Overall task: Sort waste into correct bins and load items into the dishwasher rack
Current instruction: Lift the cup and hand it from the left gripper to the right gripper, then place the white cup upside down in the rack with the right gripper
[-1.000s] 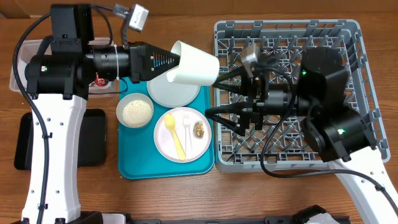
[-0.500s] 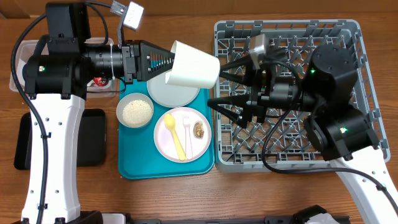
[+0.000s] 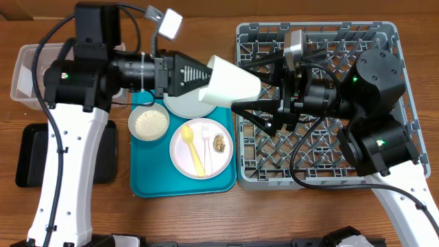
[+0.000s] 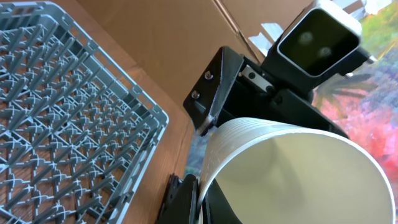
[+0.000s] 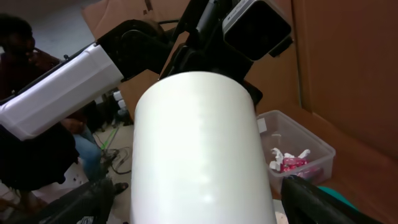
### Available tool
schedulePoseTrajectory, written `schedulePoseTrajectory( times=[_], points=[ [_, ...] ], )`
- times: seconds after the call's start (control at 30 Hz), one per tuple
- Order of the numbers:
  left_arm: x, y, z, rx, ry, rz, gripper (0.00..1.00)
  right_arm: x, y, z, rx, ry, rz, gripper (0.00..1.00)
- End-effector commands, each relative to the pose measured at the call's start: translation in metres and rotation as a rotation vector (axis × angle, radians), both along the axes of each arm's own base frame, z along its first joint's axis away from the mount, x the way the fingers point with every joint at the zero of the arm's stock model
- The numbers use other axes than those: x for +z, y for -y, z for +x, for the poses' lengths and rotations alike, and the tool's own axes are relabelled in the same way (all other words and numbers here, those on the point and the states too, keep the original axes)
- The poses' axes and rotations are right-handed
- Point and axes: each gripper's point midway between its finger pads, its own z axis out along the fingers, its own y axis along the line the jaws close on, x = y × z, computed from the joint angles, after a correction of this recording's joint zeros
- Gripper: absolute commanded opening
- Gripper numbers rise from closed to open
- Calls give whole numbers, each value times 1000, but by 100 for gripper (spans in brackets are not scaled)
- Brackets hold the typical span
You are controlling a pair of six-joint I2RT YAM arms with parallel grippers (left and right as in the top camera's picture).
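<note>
My left gripper (image 3: 203, 86) is shut on the rim of the small white cup (image 3: 233, 85) and holds it on its side in the air, over the gap between the teal tray and the dishwasher rack (image 3: 384, 41). My right gripper (image 3: 247, 86) is open, with a finger on each side of the cup. In the right wrist view the cup (image 5: 199, 149) fills the space between my open fingers (image 5: 199, 208). In the left wrist view my jaws (image 4: 200, 199) pinch the cup's wall (image 4: 292, 168), with the rack (image 4: 62, 93) below.
The teal tray (image 3: 147, 180) holds a grey plate (image 3: 180, 107), a grey bowl of rice grains (image 3: 149, 123), and a pale plate (image 3: 180, 159) with yellow spoon (image 3: 194, 152), white fork (image 3: 205, 140) and brown scrap (image 3: 219, 143). A clear tub (image 3: 27, 68) and a black tray (image 3: 103, 161) sit left.
My left arm has carried the cup to the right, towards the rack. My right gripper has moved up, so its open fingers now sit either side of the cup.
</note>
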Motion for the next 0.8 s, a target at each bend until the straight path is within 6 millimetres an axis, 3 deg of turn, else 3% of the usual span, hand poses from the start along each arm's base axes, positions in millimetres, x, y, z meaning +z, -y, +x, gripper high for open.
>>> schedulePoseTrajectory(
  times=[0.0, 0.17, 0.47, 0.5, 0.53, 0.57, 0.6, 0.67, 0.77],
  points=[
    [0, 3, 1, 21, 16, 29, 4, 9, 1, -4, 18, 22, 10, 87],
    [1, 3, 3, 26, 29, 30, 4, 9, 0, -8, 37, -2, 14, 71],
    [7, 3, 10, 45, 51, 22, 5, 4, 0, -7, 32, -47, 5, 64],
    [7, 3, 11, 48, 47, 21, 16, 4, 0, -7, 32, -47, 5, 64],
    [8, 2, 12, 51, 37, 19, 32, 4, 0, -7, 32, -47, 5, 64],
    [9, 1, 13, 57, 23, 18, 54, 4, 0, -6, 29, -48, 5, 64],
    [9, 0, 13, 60, 11, 14, 68, 3, 1, -5, 20, -53, 3, 63],
    [13, -6, 12, 57, 12, -4, 73, 0, 4, -1, -2, -70, -2, 62],
    [17, -24, 19, 110, 22, -10, 76, -17, 15, 21, -129, -150, -40, 61]
  ],
)
